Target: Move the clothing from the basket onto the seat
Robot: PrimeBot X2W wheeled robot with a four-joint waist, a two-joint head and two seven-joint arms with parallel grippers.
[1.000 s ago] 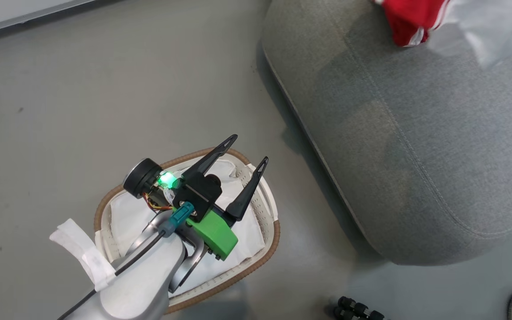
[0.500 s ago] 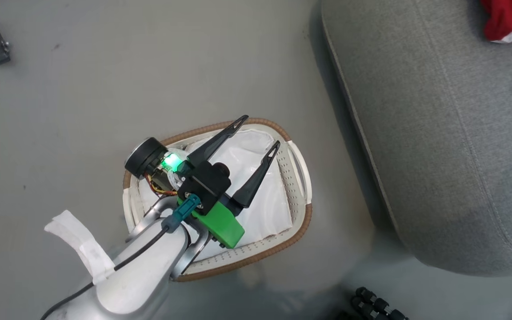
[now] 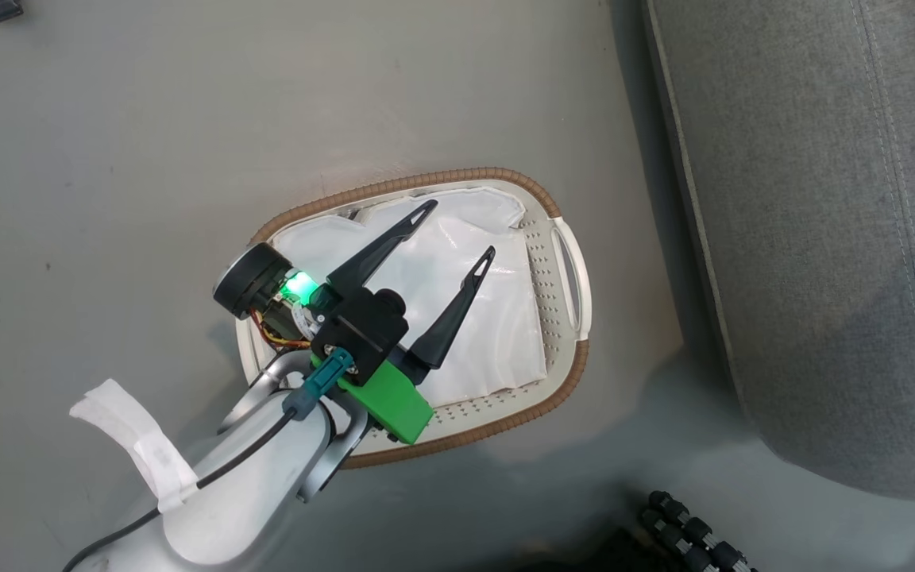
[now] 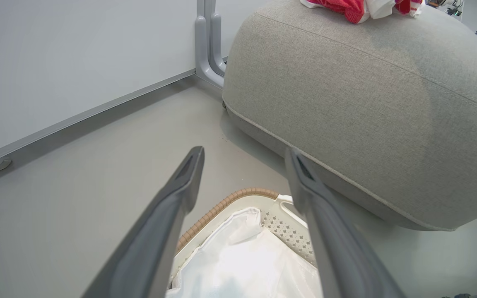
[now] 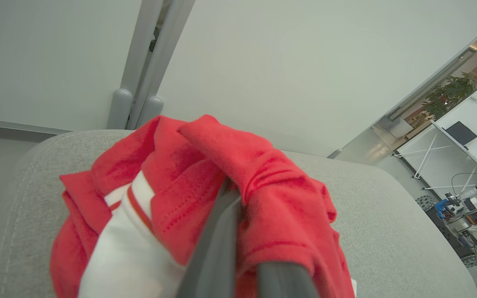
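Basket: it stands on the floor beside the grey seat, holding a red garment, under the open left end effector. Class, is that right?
No: the head view shows the basket holding a white liner, not a red garment. The rest holds: it stands on the floor beside the seat, under the open left end effector.

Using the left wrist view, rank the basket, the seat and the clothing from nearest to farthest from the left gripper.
1. basket, directly beneath the left gripper.
2. seat, ahead on the right.
3. clothing, atop the seat's far side.
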